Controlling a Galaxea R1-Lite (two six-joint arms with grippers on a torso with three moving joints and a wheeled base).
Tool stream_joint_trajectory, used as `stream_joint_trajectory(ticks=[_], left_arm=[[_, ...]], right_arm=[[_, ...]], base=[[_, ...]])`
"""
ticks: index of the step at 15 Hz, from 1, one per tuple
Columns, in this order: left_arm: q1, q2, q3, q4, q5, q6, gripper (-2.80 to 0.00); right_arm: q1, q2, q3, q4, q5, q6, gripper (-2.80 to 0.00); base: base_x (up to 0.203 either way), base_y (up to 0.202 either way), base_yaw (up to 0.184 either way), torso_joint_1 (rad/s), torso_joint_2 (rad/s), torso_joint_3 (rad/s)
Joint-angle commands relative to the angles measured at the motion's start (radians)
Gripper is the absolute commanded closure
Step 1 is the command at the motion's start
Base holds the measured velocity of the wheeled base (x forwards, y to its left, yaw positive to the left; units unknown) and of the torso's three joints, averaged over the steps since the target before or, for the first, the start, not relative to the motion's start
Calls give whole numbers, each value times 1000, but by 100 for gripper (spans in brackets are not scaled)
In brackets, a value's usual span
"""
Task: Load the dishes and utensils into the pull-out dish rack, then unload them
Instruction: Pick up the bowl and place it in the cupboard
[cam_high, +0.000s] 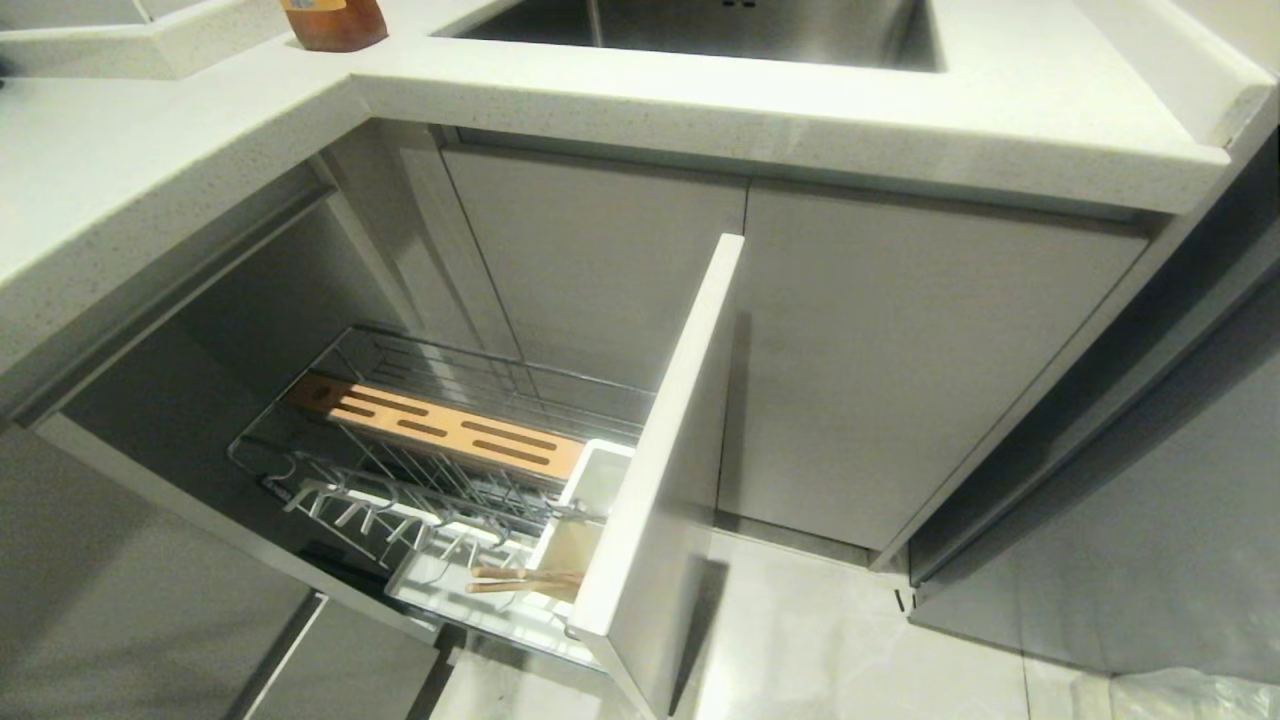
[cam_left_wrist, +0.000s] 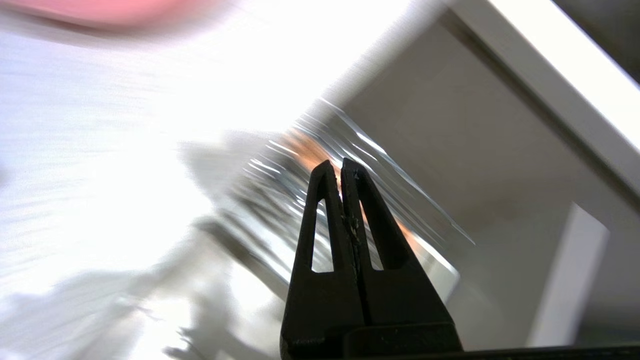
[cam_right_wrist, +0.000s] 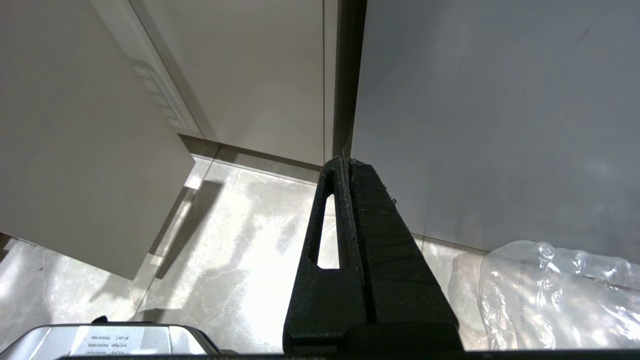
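- The left gripper (cam_left_wrist: 341, 167) has its two black fingers pressed together with nothing between them; it does not show in the head view
- Beyond its fingertips, in the left wrist view, lies the blurred pull-out dish rack (cam_left_wrist: 320, 165), chrome wires with an orange-brown streak among them
- Far off to one side of this gripper, at the edge of that view, a pink plate (cam_left_wrist: 110, 12) shows as a soft blur on a bright white surface, well apart from the rack
- The right gripper (cam_right_wrist: 346, 161) is likewise closed and empty, pointing at the floor (cam_right_wrist: 240, 250) near the grey cabinet doors (cam_right_wrist: 475, 125), with clear crinkled plastic wrap (cam_right_wrist: 550, 290) beside it
- In the head view the rack (cam_high: 420, 450) stands pulled out below the white countertop (cam_high: 800, 110), its tall white front panel (cam_high: 665, 450) at the outer end
- A slotted light-wood strip (cam_high: 440, 425) runs along the rack's far side
- The wooden chopsticks (cam_high: 525, 580) lie in the rack's near corner, just beside the front panel and the white utensil cup (cam_high: 600, 480)
- A steel sink (cam_high: 700, 25) and an amber bottle (cam_high: 335, 22) sit up on the countertop
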Motion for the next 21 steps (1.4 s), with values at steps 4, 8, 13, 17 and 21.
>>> stream_joint_trajectory(ticks=[4, 8, 13, 17, 21], left_arm=[[461, -122, 58, -3, 114, 92, 0], [735, -19, 82, -104, 119, 124, 0], [1094, 155, 89, -210, -124, 132, 0], [1280, 307, 96, -326, -296, 127, -280], [1327, 404, 98, -400, -306, 124, -280]], right_arm=[[0, 1, 0, -1, 1, 0, 0], [0, 1, 0, 1, -1, 0, 0], [0, 1, 0, 0, -1, 0, 0], [0, 1, 0, 0, 0, 0, 0], [0, 1, 0, 1, 1, 0, 0]], base=[[0, 0, 0, 0, 0, 0], [0, 0, 0, 0, 0, 0], [0, 0, 0, 0, 0, 0], [0, 0, 0, 0, 0, 0], [0, 0, 0, 0, 0, 0]])
